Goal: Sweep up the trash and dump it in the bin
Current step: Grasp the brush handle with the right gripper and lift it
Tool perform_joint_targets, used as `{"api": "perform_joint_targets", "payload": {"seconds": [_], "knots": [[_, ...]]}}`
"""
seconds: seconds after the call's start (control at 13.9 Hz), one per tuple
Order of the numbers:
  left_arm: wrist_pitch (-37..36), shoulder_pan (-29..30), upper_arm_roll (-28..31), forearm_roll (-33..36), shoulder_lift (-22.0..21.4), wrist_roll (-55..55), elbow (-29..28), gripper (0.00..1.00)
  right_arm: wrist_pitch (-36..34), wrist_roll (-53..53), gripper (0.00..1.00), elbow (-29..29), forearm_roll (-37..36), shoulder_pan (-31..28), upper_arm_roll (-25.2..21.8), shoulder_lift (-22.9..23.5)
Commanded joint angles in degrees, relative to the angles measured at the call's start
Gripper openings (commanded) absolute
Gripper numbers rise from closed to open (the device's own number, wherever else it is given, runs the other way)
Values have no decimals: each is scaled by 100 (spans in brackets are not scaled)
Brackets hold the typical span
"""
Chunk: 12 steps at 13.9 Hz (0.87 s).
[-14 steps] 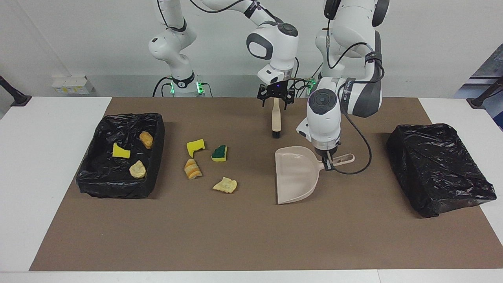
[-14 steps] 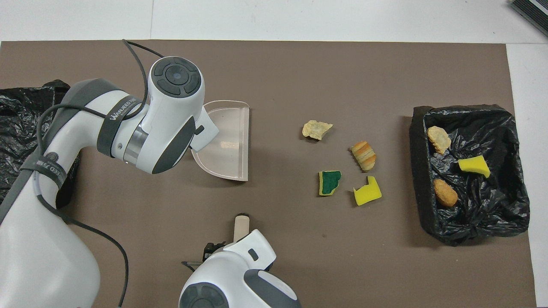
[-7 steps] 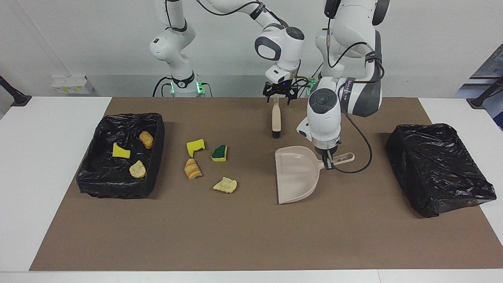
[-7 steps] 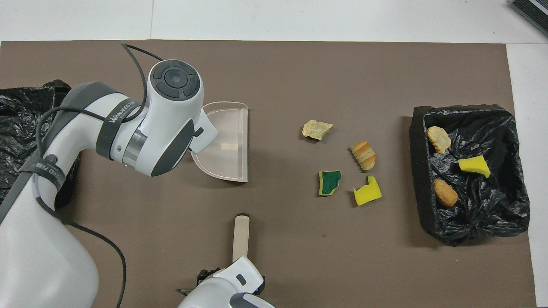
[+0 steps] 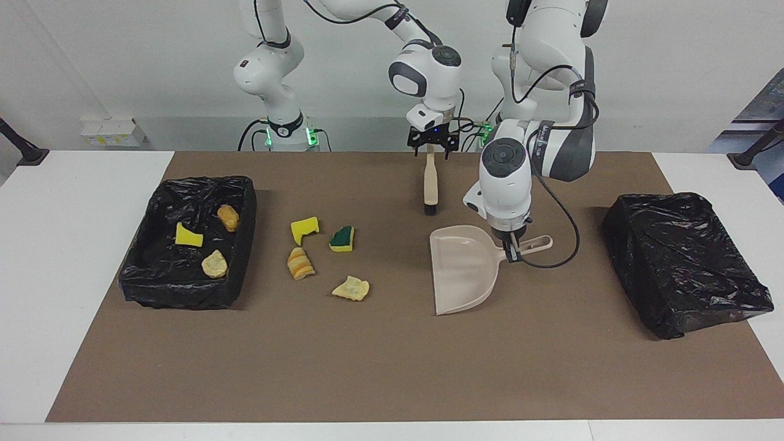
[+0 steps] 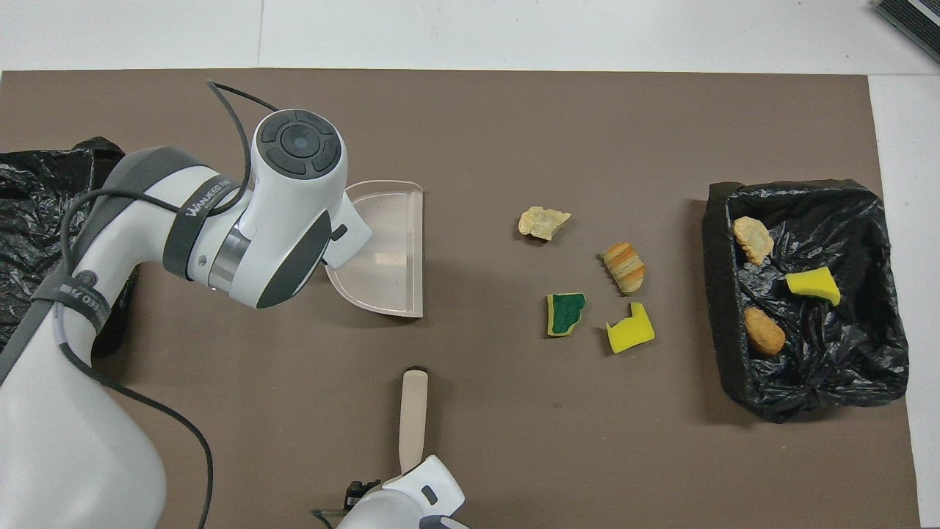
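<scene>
Trash (image 5: 331,260): four scraps lay loose between bin (image 5: 187,242) and dustpan (image 5: 462,269), toward the right arm's end. Left gripper (image 5: 511,251) clenched the dustpan handle; right gripper (image 5: 433,147) straddled the brush (image 5: 430,184) handle's tip, its grip impossible to call, handle running lengthwise away from the robots.

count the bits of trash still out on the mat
4, in a cluster between the open bin and the dustpan: yellow sponge chunk, green-topped sponge, striped bread piece, pale crust piece. None seems hidden. Three more lie in that bin.
</scene>
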Motion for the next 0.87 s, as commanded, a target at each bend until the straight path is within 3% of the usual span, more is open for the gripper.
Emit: {"api": "perform_joint_targets", "payload": {"seconds": [0.0,0.58,0.72,0.79], "knots": [[162,-31,27,130,-228,-104,-268,0,-77,-330,79,-165,484,-11,1,-175],[259,-31,27,130,-220,-113,-268,0,-279,-814,61,-253,995,-20,-8,-219],[320,-22,19,130,-220,-130,-268,0,-376,-972,41,-253,1004,-20,-8,-228],[320,-22,27,130,-220,-235,-268,0,-403,-981,23,-227,1004,-20,-8,-228]]}}
